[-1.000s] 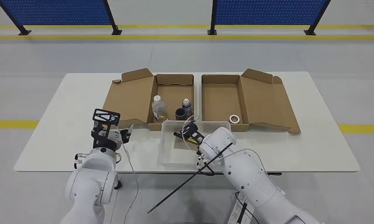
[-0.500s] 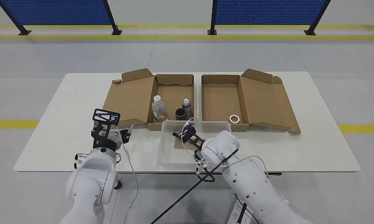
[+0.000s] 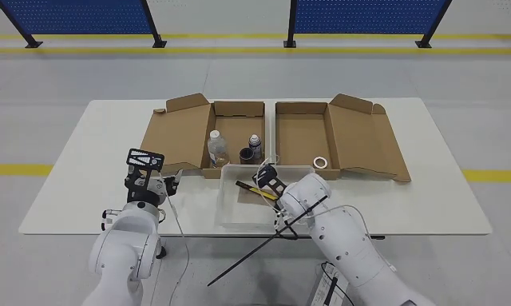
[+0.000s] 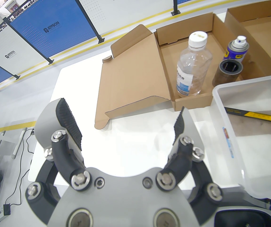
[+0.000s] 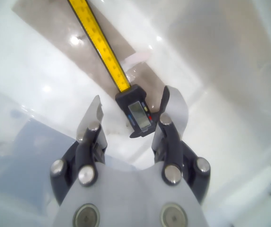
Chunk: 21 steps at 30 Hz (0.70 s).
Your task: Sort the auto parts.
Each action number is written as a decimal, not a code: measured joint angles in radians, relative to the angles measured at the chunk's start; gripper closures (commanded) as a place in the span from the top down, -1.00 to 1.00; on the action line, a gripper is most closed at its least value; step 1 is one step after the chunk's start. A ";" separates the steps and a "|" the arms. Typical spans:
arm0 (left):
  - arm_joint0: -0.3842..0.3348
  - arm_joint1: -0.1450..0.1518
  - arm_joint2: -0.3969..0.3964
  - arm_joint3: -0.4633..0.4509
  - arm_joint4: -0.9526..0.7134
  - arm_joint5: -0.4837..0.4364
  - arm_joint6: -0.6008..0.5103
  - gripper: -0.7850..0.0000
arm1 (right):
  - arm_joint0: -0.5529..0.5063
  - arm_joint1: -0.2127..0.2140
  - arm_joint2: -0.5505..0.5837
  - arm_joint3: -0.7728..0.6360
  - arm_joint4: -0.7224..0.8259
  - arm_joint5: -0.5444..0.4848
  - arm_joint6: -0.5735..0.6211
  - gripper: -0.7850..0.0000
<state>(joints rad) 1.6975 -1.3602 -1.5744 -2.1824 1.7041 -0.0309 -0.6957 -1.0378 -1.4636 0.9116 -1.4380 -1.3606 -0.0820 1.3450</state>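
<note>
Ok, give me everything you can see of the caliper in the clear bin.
The caliper is a digital one: a long black beam with a yellow scale, and a black slider head carrying a grey display and small buttons. It lies flat, display up, on the floor of the translucent plastic bin. The open right gripper straddles the head; whether it touches the head cannot be told.
</note>
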 measured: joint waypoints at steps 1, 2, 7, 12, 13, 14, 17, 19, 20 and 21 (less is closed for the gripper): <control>0.000 0.000 0.000 0.000 0.000 0.000 0.000 1.00 | 0.002 -0.001 -0.001 0.005 0.010 0.000 -0.001 0.23; 0.000 0.000 0.000 0.000 0.000 0.000 0.000 1.00 | 0.005 -0.003 -0.002 0.010 0.020 -0.002 -0.001 0.24; 0.000 0.000 0.000 0.000 0.000 0.000 0.000 1.00 | 0.011 -0.009 -0.020 0.020 0.059 -0.012 0.013 0.19; 0.000 0.000 0.000 0.000 0.000 0.000 0.000 1.00 | 0.013 -0.014 -0.031 0.006 0.104 -0.015 0.041 0.19; 0.000 0.000 0.000 0.000 0.000 0.000 0.000 1.00 | 0.014 -0.015 -0.032 0.000 0.109 -0.014 0.046 0.22; 0.000 0.000 0.000 0.000 0.000 0.000 0.000 1.00 | 0.015 -0.015 -0.035 -0.008 0.110 -0.013 0.055 0.25; 0.000 0.000 0.000 0.000 0.000 0.000 0.000 1.00 | 0.020 -0.015 -0.042 -0.021 0.090 -0.008 0.076 0.23; 0.000 0.000 0.000 0.000 0.000 0.000 0.000 1.00 | 0.021 -0.014 -0.047 -0.027 0.071 -0.001 0.086 0.26; 0.000 0.000 0.000 0.000 0.000 0.000 0.000 1.00 | 0.022 -0.014 -0.051 -0.030 0.059 0.002 0.092 0.25; 0.000 0.000 0.000 0.000 0.000 0.000 0.000 1.00 | 0.022 -0.014 -0.052 -0.032 0.051 0.004 0.095 0.25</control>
<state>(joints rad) 1.6975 -1.3602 -1.5744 -2.1824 1.7041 -0.0309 -0.6957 -1.0153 -1.4775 0.8592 -1.4696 -1.3096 -0.0776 1.4396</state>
